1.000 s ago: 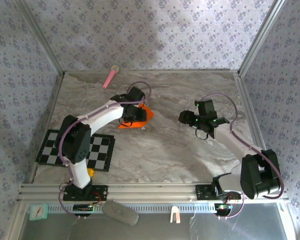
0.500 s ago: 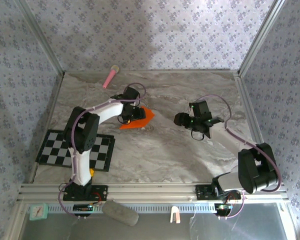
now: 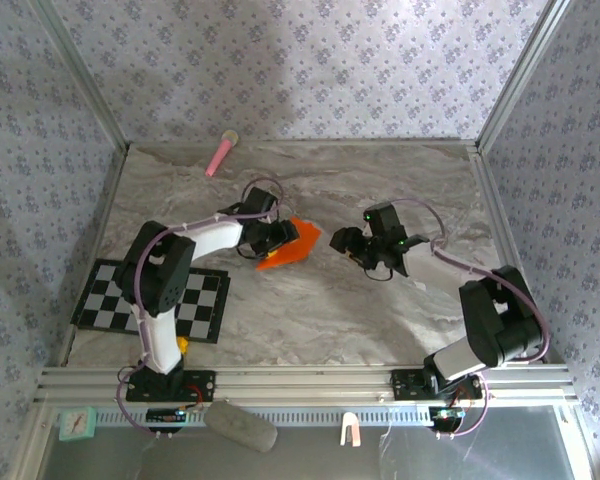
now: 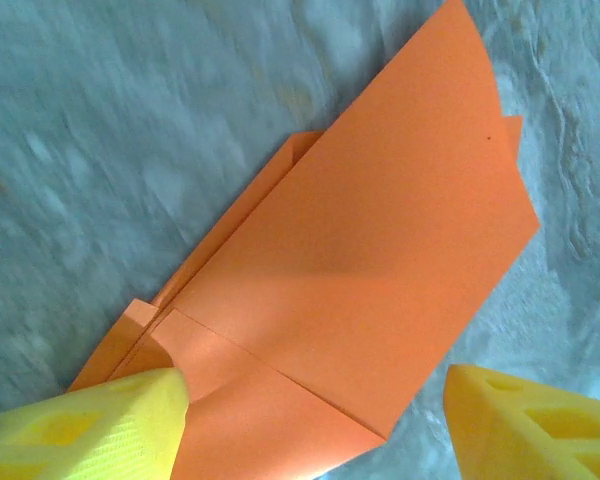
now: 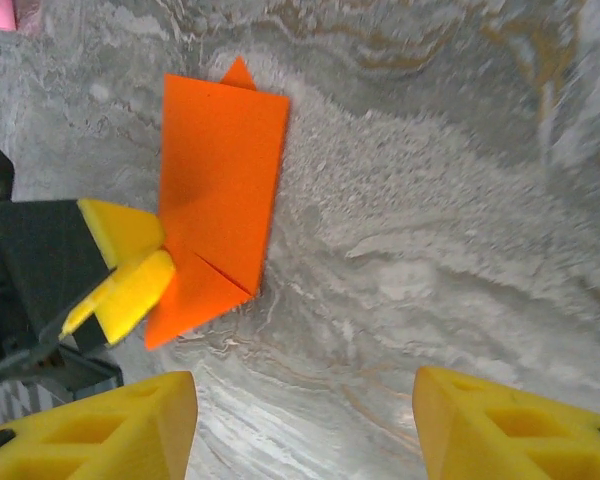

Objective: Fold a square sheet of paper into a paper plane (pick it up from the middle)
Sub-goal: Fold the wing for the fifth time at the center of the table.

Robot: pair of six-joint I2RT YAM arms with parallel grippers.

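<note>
The orange paper (image 3: 293, 245) lies on the marble table as a creased, folded shape with a point toward the right. In the left wrist view the orange paper (image 4: 360, 270) spreads between my yellow fingers. My left gripper (image 3: 269, 238) is at its left end and open, jaws wide apart, and the left finger (image 4: 90, 430) overlaps the paper's edge. My right gripper (image 3: 343, 240) hovers open just right of the paper, with bare table between its fingers (image 5: 90, 430). The right wrist view shows the orange paper (image 5: 215, 190) ahead, with the left gripper (image 5: 120, 265) at its side.
A pink stick (image 3: 220, 153) lies at the back left of the table, near the patterned wall. The black-and-white checkered mat (image 3: 195, 300) sits front left beside the left arm. A metal rail (image 3: 310, 380) runs along the near edge.
The right gripper has moved left, close to the paper. The left gripper has swung down and right, and the paper has shifted right and turned with it.
</note>
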